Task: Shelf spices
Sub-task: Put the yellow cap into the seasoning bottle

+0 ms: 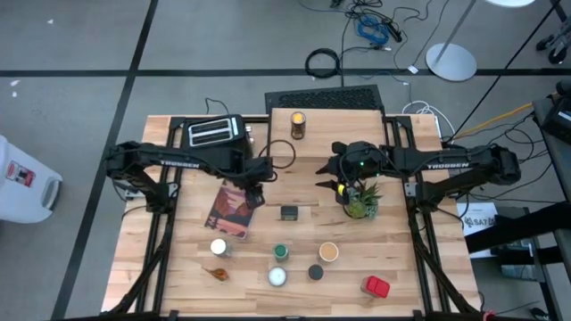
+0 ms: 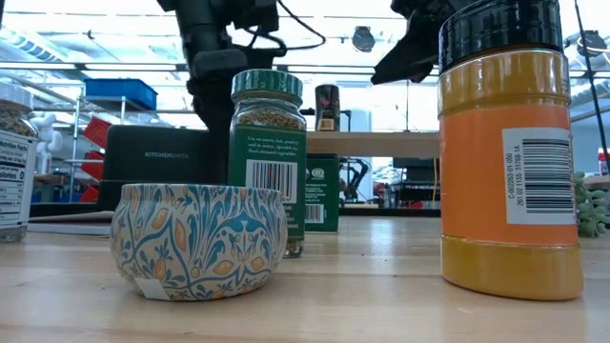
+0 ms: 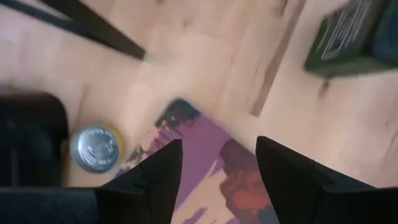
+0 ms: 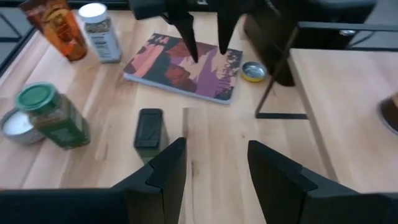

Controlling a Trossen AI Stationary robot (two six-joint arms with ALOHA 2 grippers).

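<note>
1. Hovering above the reddish book (image 1: pixel 235 209), the left gripper (image 1: pixel 258 185) has its two fingers (image 3: pixel 163 171) parted with nothing between them; the left wrist view shows the book's cover through the gap.
2. The right gripper (image 1: pixel 334 178) hangs over the table's middle, just beside the potted plant (image 1: pixel 360 201), its fingers (image 4: pixel 169 167) likewise spread and empty.
3. The shelf (image 1: pixel 326 134) stands at the far side of the table, next to the black toaster (image 1: pixel 213 133), and carries one dark jar (image 1: pixel 298 125) on its wooden top.
4. The other spices sit on the table (image 1: pixel 419 250) nearer the front: a small dark tin (image 1: pixel 289 212) near the book, a white-topped jar (image 1: pixel 219 247), a green-topped jar (image 1: pixel 281 252), a tan-topped one (image 1: pixel 328 252), a white tin (image 1: pixel 277 276), a black-topped jar (image 1: pixel 315 272), a red-topped one (image 1: pixel 376 286) and an orange-brown one lying on its side (image 1: pixel 215 273).
5. A small yellow-rimmed tin (image 4: pixel 254 71) rests between the book and the toaster.
</note>
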